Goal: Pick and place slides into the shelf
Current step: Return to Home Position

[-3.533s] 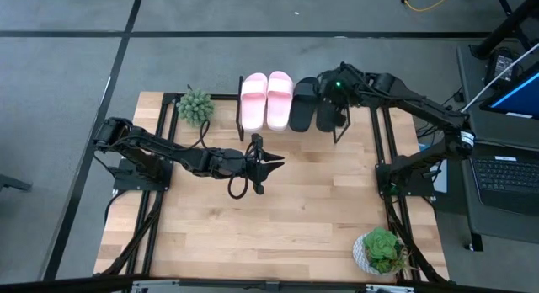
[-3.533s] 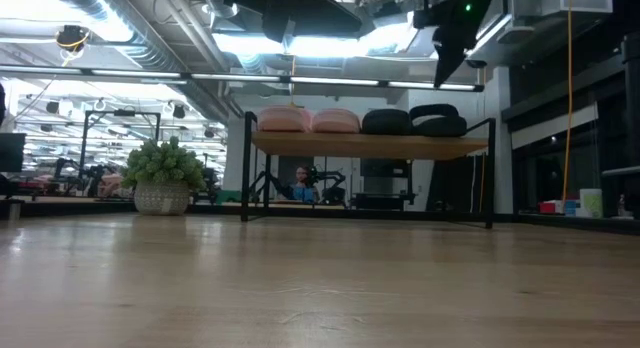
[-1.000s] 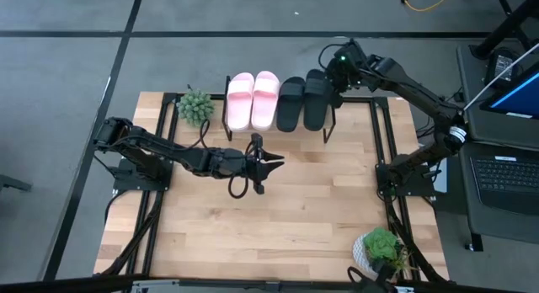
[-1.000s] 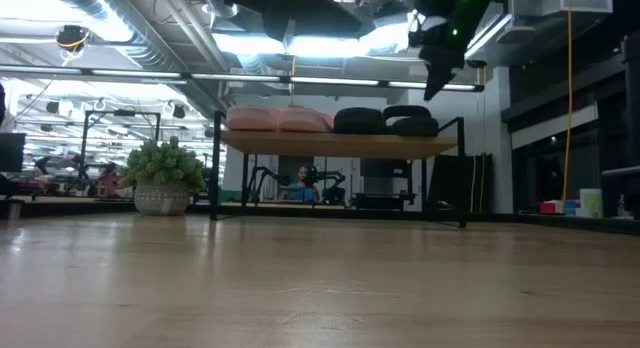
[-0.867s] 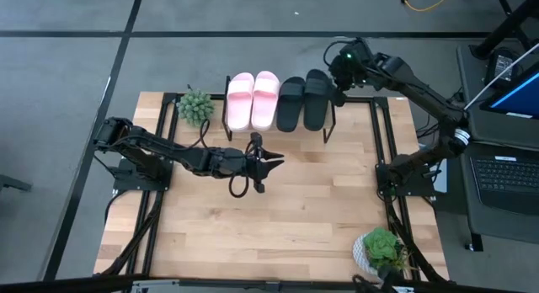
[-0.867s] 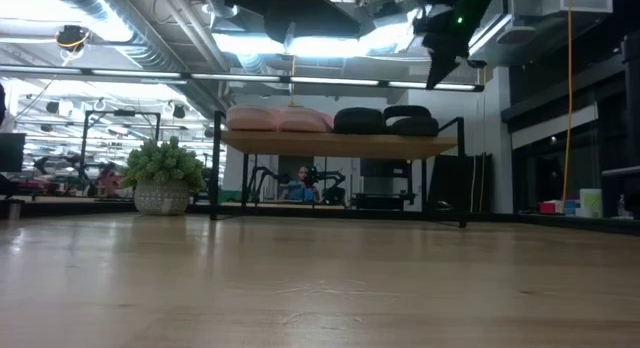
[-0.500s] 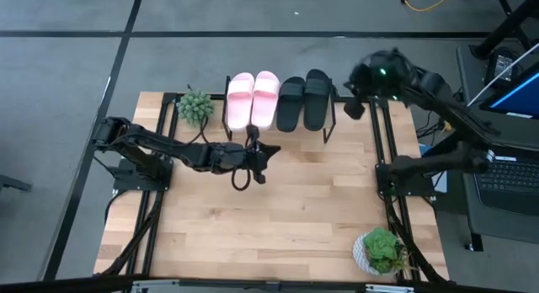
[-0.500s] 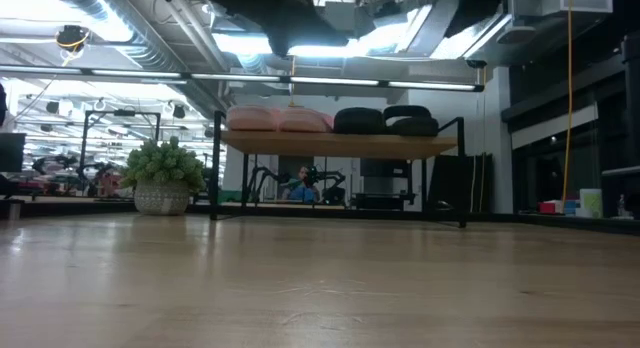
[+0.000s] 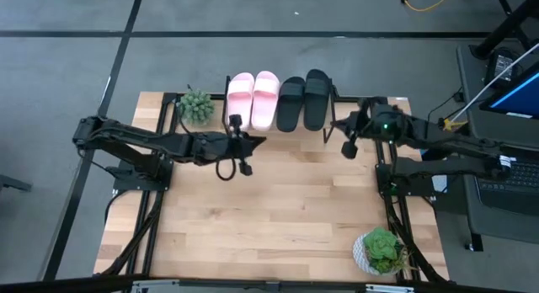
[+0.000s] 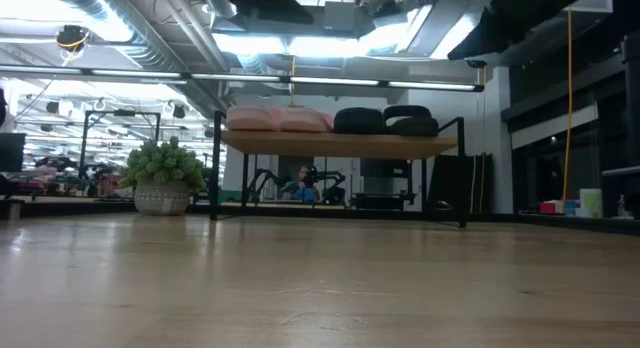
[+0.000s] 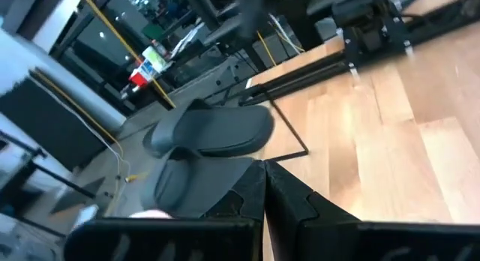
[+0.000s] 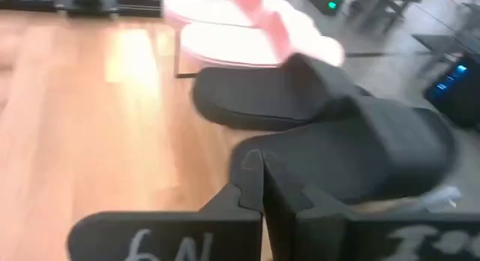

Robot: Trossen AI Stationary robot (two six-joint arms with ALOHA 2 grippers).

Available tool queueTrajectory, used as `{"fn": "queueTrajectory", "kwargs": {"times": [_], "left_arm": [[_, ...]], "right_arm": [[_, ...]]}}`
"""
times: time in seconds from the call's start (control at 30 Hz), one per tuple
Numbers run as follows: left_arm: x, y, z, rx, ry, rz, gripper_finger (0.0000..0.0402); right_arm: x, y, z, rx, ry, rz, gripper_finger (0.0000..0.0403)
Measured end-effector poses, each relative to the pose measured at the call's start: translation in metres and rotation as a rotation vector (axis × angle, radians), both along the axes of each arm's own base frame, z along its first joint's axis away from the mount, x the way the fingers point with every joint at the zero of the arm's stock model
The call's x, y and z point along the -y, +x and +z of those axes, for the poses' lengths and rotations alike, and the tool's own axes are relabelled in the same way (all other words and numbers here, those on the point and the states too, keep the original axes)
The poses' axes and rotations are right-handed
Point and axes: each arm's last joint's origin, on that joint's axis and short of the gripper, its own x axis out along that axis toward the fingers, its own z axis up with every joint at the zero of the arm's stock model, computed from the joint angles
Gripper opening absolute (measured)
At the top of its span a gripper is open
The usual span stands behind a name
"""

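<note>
Four slides lie side by side, soles down, on the shelf at the table's far edge: two pale pink slides on the left and two black slides on the right. The low view shows the pink pair and the black pair on the plank. My left gripper hovers shut just in front of the shelf's left part. My right gripper hovers shut by the shelf's right end. Both wrist views look at the black slides past shut fingers.
A small potted plant stands left of the shelf at the far-left corner, and another plant at the near-right corner. The wooden tabletop stretches bare in front of the shelf. A laptop sits off the table's right side.
My right gripper has drawn back from above the shelf's right end, swinging right and then toward the near edge, and now sits beside that end. My left gripper has moved a little toward the far-left, closer to the shelf. The shelf and slides have shifted left.
</note>
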Motion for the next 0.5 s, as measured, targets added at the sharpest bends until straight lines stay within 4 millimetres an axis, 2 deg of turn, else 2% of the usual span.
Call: {"fn": "queueTrajectory", "kwargs": {"times": [0.13, 0.3, 0.4, 0.5], "left_arm": [[-0.01, -0.017, 0.01, 0.013, -0.08, 0.01, 0.0], [-0.018, -0.03, 0.014, 0.046, -0.158, -0.007, 0.0], [-0.02, -0.042, 0.01, 0.066, -0.181, 0.014, 0.0], [-0.022, -0.059, -0.005, 0.12, -0.22, 0.032, 0.0]], "right_arm": [[-0.009, 0.005, -0.016, -0.002, -0.015, 0.033, 0.0001], [-0.026, 0.012, -0.023, -0.036, -0.012, 0.078, 0.0001], [-0.039, 0.015, -0.022, -0.017, 0.003, 0.144, 0.0], [-0.05, 0.019, -0.026, 0.031, 0.016, 0.202, 0.0]]}}
